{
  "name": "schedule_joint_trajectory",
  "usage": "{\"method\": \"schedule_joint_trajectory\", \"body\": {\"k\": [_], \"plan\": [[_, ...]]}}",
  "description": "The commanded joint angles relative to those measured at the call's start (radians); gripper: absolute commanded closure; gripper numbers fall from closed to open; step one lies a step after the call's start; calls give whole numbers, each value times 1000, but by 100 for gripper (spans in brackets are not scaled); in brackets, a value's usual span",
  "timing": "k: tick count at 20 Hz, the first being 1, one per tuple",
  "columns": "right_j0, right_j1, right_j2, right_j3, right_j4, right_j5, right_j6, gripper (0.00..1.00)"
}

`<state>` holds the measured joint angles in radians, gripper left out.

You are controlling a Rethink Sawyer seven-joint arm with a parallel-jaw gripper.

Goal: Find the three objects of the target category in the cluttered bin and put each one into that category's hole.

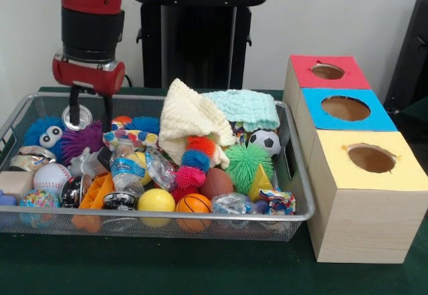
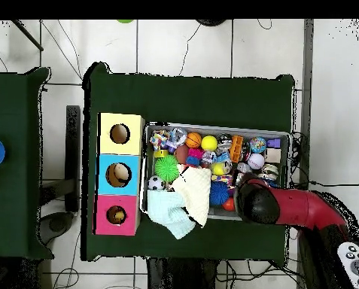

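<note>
Gripper (image 1: 90, 108): fingers spread, empty, hung over the wire bin's (image 1: 297, 174) ten-o'clock corner, above a purple spiky ball (image 1: 80, 141). Baseball (image 1: 52, 176): nine o'clock. Yellow ball (image 1: 156, 200) and basketball (image 1: 194, 203): along the near wall, six o'clock. Soccer ball (image 1: 265, 141): two o'clock. Red-topped box's hole (image 1: 328, 71): right of the bin, farthest box.
</note>
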<state>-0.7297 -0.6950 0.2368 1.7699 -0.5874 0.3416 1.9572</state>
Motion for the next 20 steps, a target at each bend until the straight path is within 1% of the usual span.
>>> {"method": "schedule_joint_trajectory", "body": {"k": [1, 2, 4, 5, 6, 7, 8, 9, 11, 15, 16, 18, 19, 20], "plan": [[34, -95, 191, 134, 54, 102, -100, 0], [37, -84, 190, 133, 46, 87, -88, 0], [55, -37, 168, 123, 21, 21, -38, 0], [74, -3, 147, 113, -6, -41, -1, 0], [86, 18, 131, 102, -19, -70, 16, 0], [111, 47, 102, 84, -40, -118, 44, 0], [124, 64, 85, 73, -49, -139, 54, 0], [156, 84, 45, 50, -68, -170, 76, 0], [190, 111, -5, 24, -84, -210, 95, 0], [232, 128, -77, -8, -90, -243, 94, 0], [238, 128, -87, -9, -86, -245, 90, 0], [267, 137, -131, -18, -80, -269, 99, 0], [289, 152, -162, -22, -74, -292, 113, 0], [299, 163, -178, -23, -67, -310, 119, 0]]}}
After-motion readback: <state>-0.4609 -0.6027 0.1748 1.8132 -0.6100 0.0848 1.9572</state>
